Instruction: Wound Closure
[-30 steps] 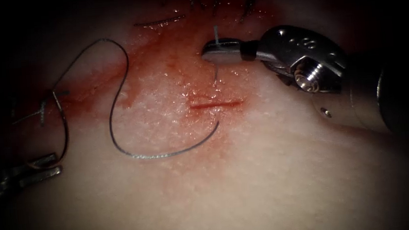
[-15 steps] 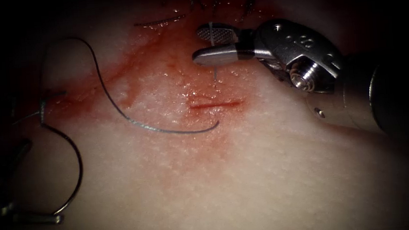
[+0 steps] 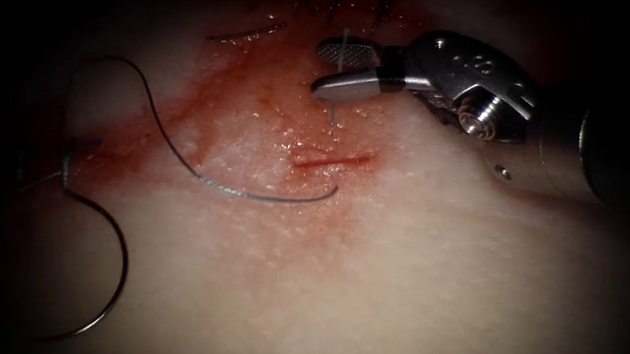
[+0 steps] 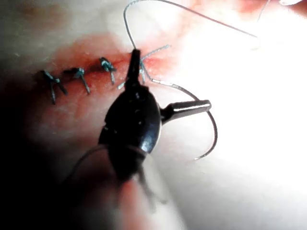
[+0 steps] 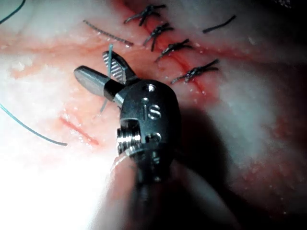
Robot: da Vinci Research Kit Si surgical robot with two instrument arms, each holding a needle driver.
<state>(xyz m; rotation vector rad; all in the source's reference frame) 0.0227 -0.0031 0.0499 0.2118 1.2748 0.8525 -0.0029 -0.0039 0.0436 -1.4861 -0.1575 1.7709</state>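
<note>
The curved needle (image 3: 122,252) lies free on the tissue (image 3: 382,269), far left of the short red cut (image 3: 329,161), and is not in the tissue. Its thread (image 3: 203,180) loops up and ends just below the cut. My right tool (image 3: 319,68) hovers above the cut with its jaws apart, and a short upright thread end (image 3: 332,108) passes between them. In the left wrist view my left tool (image 4: 171,78) stands wide open and holds nothing, with the needle (image 4: 213,134) beside it. The right wrist view shows the right tool (image 5: 91,63) open around the thread end (image 5: 110,52).
Several finished dark stitches (image 5: 172,48) run along the closed wound behind the right tool and sit by the left tool's tip (image 4: 79,74). A knot with tails (image 3: 66,163) sits at the left. Red fluid (image 3: 234,108) stains the tissue around the cut.
Both tools opened: the right let go of the short thread end, the left released the needle at lower left and withdrew. The needle settled on the tissue and the thread loop shifted.
</note>
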